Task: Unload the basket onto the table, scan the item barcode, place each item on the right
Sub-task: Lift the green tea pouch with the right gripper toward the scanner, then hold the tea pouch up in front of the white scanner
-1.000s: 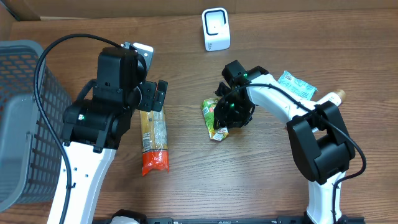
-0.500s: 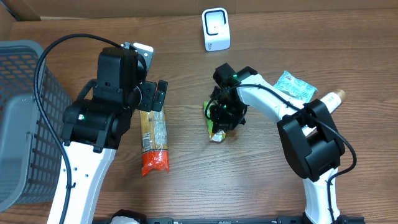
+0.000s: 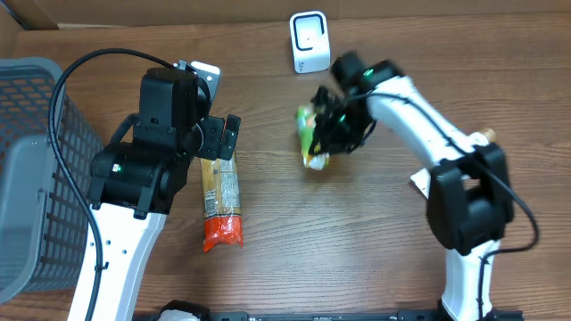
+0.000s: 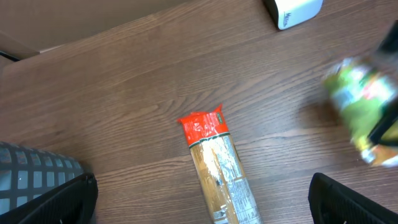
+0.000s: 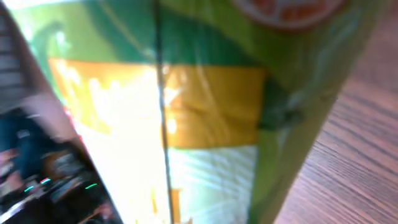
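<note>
We record the right gripper (image 3: 328, 135) clenched on the green snack packet (image 3: 309, 134), which shows blurred in the overhead view, close in front of the white scanner (image 3: 310, 42). The left gripper (image 3: 225, 138) hangs with jaws spread wide over the long pasta packet (image 3: 220, 192).

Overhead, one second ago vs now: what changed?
The right gripper shut on the green and yellow snack pouch and carried it, apparently lifted, toward the far edge, nearer the white barcode scanner. Unchanged: the left gripper, open over the long pasta packet with the red end, and the grey plastic basket.
</note>
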Controlling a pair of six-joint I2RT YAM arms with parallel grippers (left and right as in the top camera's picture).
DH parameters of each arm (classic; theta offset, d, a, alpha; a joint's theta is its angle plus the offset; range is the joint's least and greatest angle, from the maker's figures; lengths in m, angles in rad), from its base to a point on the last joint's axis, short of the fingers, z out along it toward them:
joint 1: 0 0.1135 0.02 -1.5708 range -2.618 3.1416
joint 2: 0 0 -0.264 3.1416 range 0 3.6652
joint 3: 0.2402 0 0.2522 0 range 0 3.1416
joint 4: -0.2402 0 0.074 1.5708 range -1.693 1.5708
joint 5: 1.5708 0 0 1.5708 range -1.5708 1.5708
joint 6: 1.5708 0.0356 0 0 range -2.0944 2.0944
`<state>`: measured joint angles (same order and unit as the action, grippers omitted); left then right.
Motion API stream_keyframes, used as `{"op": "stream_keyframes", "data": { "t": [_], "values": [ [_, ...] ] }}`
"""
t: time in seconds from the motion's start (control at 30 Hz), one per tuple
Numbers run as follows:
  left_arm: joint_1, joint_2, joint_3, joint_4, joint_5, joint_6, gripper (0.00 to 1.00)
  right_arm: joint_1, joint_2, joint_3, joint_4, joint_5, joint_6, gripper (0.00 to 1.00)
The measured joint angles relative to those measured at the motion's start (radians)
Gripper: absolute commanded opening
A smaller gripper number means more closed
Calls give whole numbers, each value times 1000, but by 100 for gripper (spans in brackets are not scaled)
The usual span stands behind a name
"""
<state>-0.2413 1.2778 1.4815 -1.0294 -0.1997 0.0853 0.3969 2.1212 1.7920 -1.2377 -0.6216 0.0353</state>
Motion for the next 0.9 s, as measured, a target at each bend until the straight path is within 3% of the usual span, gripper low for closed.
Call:
{"op": "stream_keyframes", "data": {
  "t": [0.27,0.57,0.8,0.9],
  "values": [
    [0,0,0,0,0,0,99,-162,-155,93,-169,-322,-274,4],
    [0,0,0,0,0,0,100,-199,-198,93,-274,-412,-505,4],
    [0,0,0,0,0,0,100,-199,-198,93,-260,-406,-544,4],
    [0,0,0,0,0,0,100,-188,-198,93,-175,-308,-441,3]
  ]
}}
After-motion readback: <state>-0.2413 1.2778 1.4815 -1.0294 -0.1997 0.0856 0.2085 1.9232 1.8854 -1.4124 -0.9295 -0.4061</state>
